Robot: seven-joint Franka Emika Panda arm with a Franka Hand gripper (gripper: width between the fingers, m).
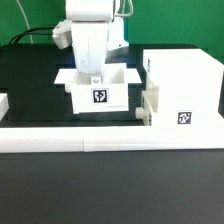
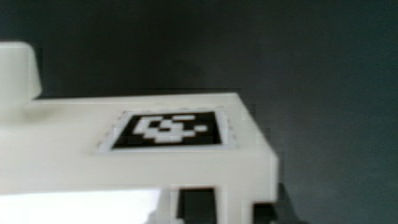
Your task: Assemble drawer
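Observation:
A small open-top white tray (image 1: 100, 92) with a square tag on its front is held up above the black table in the middle of the exterior view. My gripper (image 1: 93, 72) reaches down onto it from above. In the wrist view, the tray's tagged wall (image 2: 169, 130) fills much of the frame's lower left. My gripper (image 2: 228, 205) has one dark finger on each side of the wall next to the tagged one, shut on it. The tall hollow shell (image 1: 185, 85) stands at the exterior view's right. A second tray (image 1: 150, 103) sits partly inside it, its knob (image 1: 140, 114) pointing toward the first tray.
The long low white border rail (image 1: 100, 142) runs across the table. A small white piece (image 1: 3, 103) shows at the exterior view's left edge. Only the dark table shows past the tray in the wrist view.

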